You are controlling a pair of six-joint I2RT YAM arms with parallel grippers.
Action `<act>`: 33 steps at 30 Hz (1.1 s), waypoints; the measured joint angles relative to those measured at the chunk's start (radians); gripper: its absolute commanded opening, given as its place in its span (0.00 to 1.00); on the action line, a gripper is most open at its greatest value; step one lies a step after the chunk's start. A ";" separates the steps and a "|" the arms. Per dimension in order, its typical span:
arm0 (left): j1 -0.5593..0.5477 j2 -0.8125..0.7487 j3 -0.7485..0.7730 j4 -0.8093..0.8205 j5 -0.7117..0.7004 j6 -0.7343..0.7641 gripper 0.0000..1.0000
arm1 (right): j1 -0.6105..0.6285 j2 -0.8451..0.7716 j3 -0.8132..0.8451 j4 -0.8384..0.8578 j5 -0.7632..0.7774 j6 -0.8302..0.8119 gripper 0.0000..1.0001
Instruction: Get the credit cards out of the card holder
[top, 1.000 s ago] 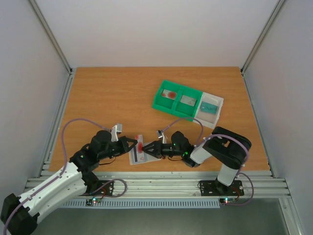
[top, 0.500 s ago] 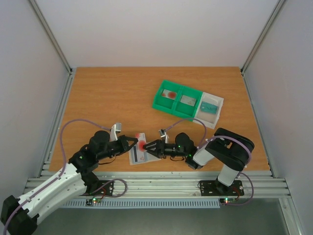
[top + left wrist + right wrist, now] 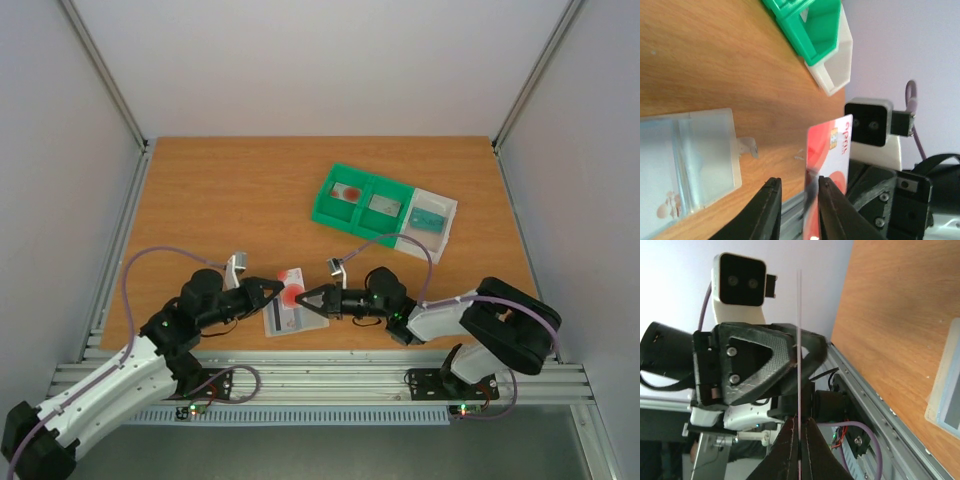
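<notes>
The card holder (image 3: 284, 318) lies flat and pale on the table near the front edge. It also shows in the left wrist view (image 3: 687, 165) with its small tab (image 3: 747, 146). My right gripper (image 3: 303, 298) is shut on a red and white credit card (image 3: 293, 293) and holds it upright above the holder. The card is edge-on in the right wrist view (image 3: 800, 330), pinched at the fingertips (image 3: 799, 421). My left gripper (image 3: 272, 292) faces it, open. In the left wrist view (image 3: 799, 181) the card's (image 3: 835, 150) near edge stands between the jaws, close to the right finger.
A green two-compartment tray (image 3: 362, 203) with a card in each compartment and a white tray (image 3: 432, 220) beside it stand at the back right. They also show in the left wrist view as the green tray (image 3: 805, 25) and the white tray (image 3: 837, 60). The table's front rail (image 3: 330, 375) is just in front of the grippers.
My right arm's elbow has swung out to the right and lower. The red card has shifted slightly up and away from my left gripper. The left arm has barely moved.
</notes>
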 measured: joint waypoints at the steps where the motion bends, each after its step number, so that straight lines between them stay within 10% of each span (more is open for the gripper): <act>1: -0.001 -0.002 0.000 -0.006 0.005 0.004 0.34 | 0.000 -0.025 0.002 -0.025 -0.003 -0.011 0.01; 16: -0.002 -0.161 0.251 -0.410 0.105 0.274 0.66 | -0.001 -0.369 0.172 -0.762 -0.246 -0.415 0.01; 33: -0.002 -0.095 0.294 -0.521 0.307 0.427 0.38 | -0.001 -0.438 0.332 -1.252 -0.393 -0.726 0.01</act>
